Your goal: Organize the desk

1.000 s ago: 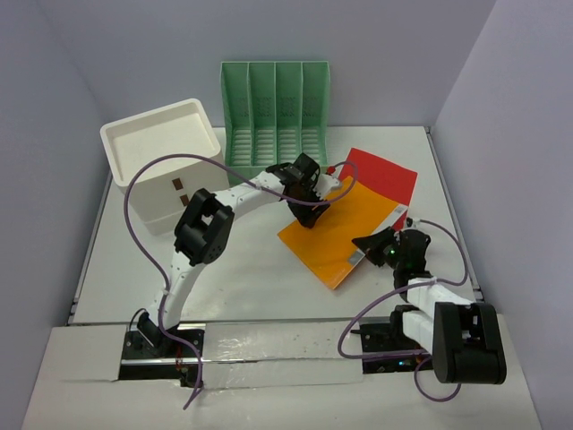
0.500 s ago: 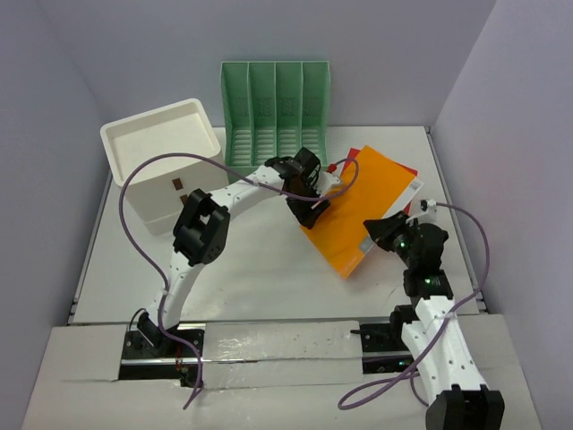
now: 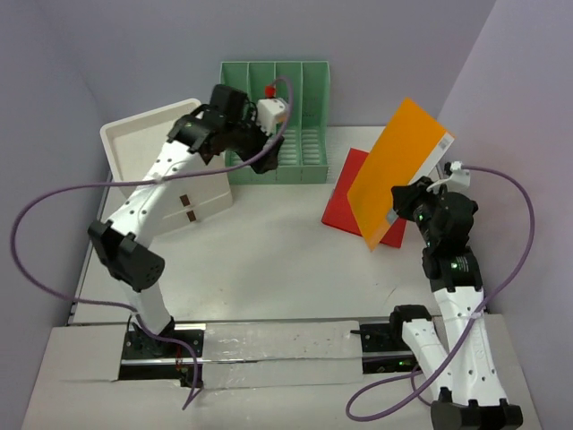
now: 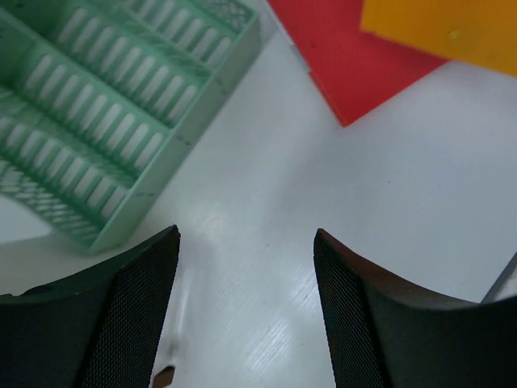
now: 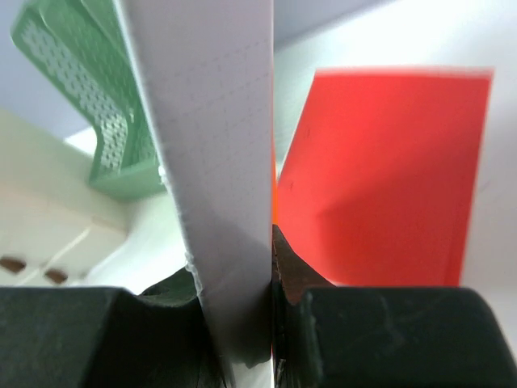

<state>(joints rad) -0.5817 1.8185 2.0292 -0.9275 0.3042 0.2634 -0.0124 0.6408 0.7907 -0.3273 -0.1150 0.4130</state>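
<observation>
Tabletop (image 3: pixel 269 260): a wide, matte white surface stretching out from both arm bases. It carries the drawer box, the file holder and the red folder.

Left end effector (image 4: pixel 246 323): raised above the tabletop, near the front of the green file holder. Its two dark fingers stand well apart, with only bare white surface between them, and it holds nothing.

Right end effector (image 5: pixel 234 323): clamped on the lower edge of the orange folder, one finger pressed to each face.

Orange folder (image 3: pixel 403 161): lifted off the tabletop on the right side. It is steeply tilted, with its upper corner toward the far right wall. The face seen by the right wrist camera looks white.

Red folder (image 3: pixel 345 202): lies flat on the tabletop, right of centre. In the top view the orange folder partly hides it.

Green file holder (image 3: pixel 304 107): slotted, with several compartments, at the middle of the far edge.

White drawer box (image 3: pixel 125 143): at the far left, just beside the file holder. The left arm crosses above it.
</observation>
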